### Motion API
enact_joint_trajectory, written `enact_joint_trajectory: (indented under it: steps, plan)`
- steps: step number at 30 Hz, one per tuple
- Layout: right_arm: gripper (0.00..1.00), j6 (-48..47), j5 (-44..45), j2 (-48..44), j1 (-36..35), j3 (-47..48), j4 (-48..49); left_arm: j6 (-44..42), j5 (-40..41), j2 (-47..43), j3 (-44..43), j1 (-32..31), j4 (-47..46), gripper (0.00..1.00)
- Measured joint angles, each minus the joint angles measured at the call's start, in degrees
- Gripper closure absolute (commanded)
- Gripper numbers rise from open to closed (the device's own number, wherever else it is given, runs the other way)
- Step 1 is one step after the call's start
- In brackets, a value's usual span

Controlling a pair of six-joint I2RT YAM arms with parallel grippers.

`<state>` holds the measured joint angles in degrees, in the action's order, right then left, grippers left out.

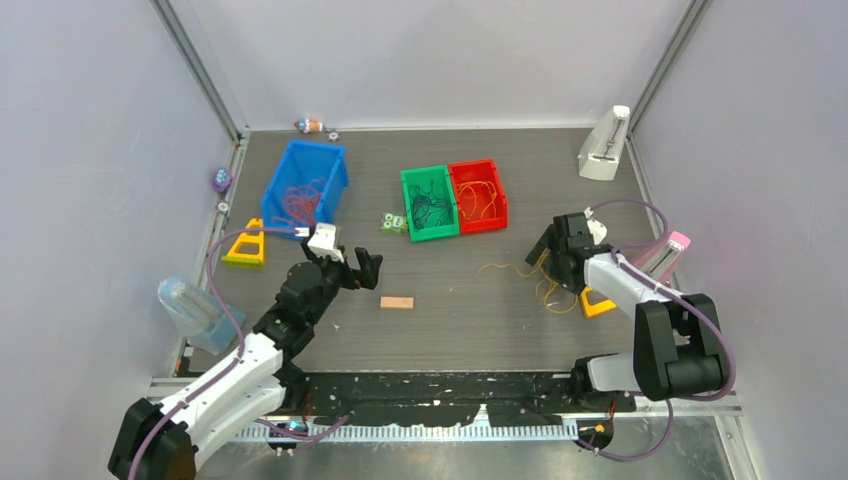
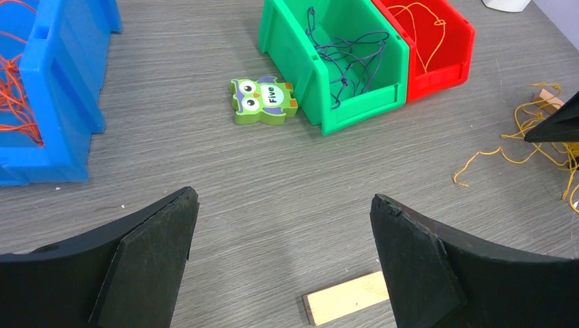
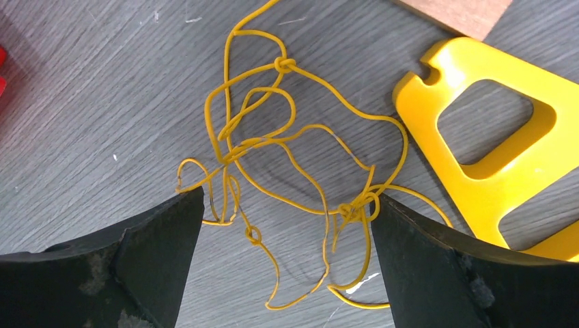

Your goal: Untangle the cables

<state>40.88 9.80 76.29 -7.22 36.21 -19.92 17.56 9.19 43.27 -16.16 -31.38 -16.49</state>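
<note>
Grey wood-grain tabletop (image 1: 450, 330) carries everything. Blue plastic bin (image 2: 61, 102) holds orange cables (image 2: 12, 102), green plastic bin (image 2: 300, 75) dark cables (image 2: 348, 65), red plastic bin (image 2: 447, 65) a yellow strand (image 2: 437, 19): apparently sorted by colour. Left tool (image 2: 283, 198) spread and empty, hovers over small wooden block (image 2: 345, 299). Right tool (image 3: 287, 198), jaws wide and empty, straddles the knotted yellow cable tangle (image 3: 285, 65) beside a yellow plastic frame (image 3: 437, 171), likely lined up to pinch
</note>
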Motion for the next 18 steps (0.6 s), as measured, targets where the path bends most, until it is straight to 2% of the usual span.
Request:
enact_joint_trajectory:
  steps: [2,3,4,5,6,7,8,10,15,18]
  plan:
    - [0.06,0.02,1.09,0.48,-1.40,0.20,0.37,0.00,0.02,0.00,0.00,0.00,-0.04,0.02]
    - [0.16,0.00,1.81,0.61,-2.03,0.22,0.48,0.00,0.02,0.00,0.00,0.00,-0.04,0.02]
    - [0.21,0.00,2.29,0.76,-2.58,0.22,0.70,0.00,0.02,0.00,0.00,0.00,-0.04,0.02]
    - [0.38,-0.04,2.60,0.98,-2.97,0.24,0.98,0.00,0.04,0.00,0.00,0.00,-0.04,0.02]
    - [0.47,-0.04,2.73,1.22,-3.23,0.24,1.27,0.00,0.04,0.00,0.00,0.00,-0.04,0.02]
    - [0.66,0.02,2.56,1.38,-3.39,0.20,1.64,0.00,0.07,0.02,0.00,0.00,-0.02,0.02]
    - [0.73,0.07,2.21,1.57,-3.52,0.07,2.14,0.00,0.07,0.04,0.00,0.00,-0.02,0.02]
    - [0.92,0.13,1.31,1.57,-3.63,-0.68,2.82,0.00,0.11,0.24,0.00,0.00,-0.02,0.02]
    - [0.95,-0.26,-0.48,-0.98,-3.72,-1.73,1.29,0.00,0.22,1.16,0.00,0.00,0.02,0.02]
    - [0.95,-2.12,-2.47,-5.73,-3.72,-1.73,-0.81,-0.02,0.22,1.53,0.00,0.00,0.02,0.02]
